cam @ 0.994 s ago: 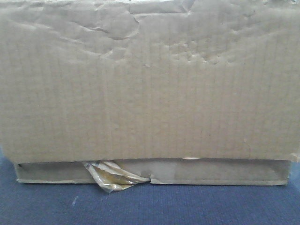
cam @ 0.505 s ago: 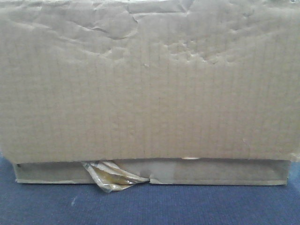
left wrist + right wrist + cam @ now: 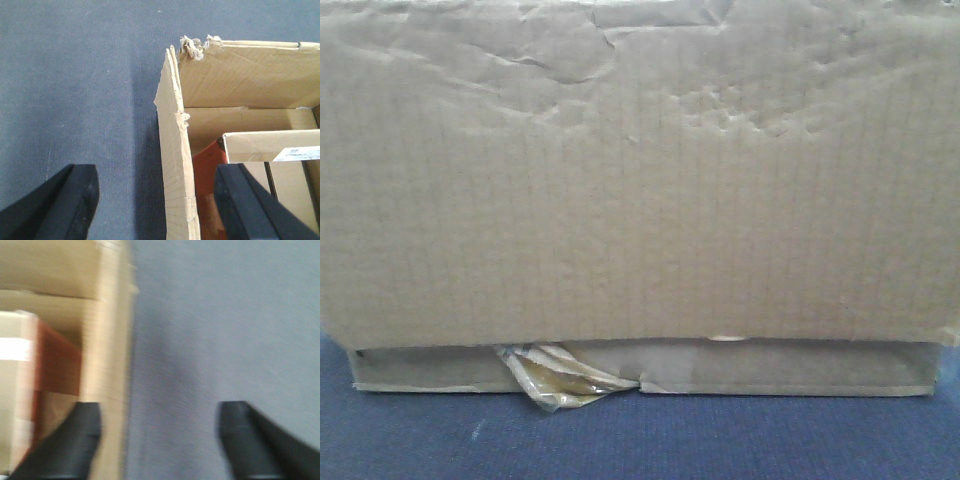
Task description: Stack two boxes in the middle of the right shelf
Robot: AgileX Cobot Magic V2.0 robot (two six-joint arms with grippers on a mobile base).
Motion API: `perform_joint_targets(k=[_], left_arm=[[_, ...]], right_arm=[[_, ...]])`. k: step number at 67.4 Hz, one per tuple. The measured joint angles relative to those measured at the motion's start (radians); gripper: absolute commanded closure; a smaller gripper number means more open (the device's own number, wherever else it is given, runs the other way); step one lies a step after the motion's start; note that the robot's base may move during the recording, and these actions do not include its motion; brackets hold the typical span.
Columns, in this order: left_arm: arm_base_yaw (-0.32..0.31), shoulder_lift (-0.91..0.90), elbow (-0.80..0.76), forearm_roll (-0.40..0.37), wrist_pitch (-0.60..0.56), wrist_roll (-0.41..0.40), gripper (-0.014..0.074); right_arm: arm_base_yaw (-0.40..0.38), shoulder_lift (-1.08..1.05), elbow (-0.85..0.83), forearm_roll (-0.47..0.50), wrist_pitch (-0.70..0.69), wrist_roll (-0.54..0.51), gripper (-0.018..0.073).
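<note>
1. Left pincer is spread wide and straddles the side wall of the large box, one finger inside, one over the blue-grey fabric surface.
2. Right pincer is also wide, across the opposite wall; this view is blurred.
3. Inside the box are a smaller carton and something red-orange.
4. In the front view the large box's wrinkled face sits above the flatter box, which has torn yellowish tape.

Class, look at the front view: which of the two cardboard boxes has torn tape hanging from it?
The flatter lower box, with yellowish tape peeling from its front; the large box above it has a wrinkled, dented face.
</note>
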Motion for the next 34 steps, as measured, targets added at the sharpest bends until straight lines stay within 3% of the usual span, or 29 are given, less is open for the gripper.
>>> perform_joint_targets(k=[3,6,16,34], left_arm=[[0.000,0.000,0.009,0.000,0.000,0.000,0.0204],[0.000,0.000,0.021,-0.008,0.000,0.000,0.0204],[-0.002,0.000,0.086,-0.048,0.000,0.000,0.0204],[-0.062,0.040,0.130,-0.071,0.001,-0.002,0.0204]], right_arm=[[0.010,0.012,-0.021,0.004,0.005,0.013,-0.0005],[0.013,0.024,-0.044,0.015,0.015,0.020,-0.0008],[0.015,0.058,-0.067,0.029,0.036,0.028,0.0034],[0.015,0.149,-0.069,0.071,0.043,0.032,0.0125]])
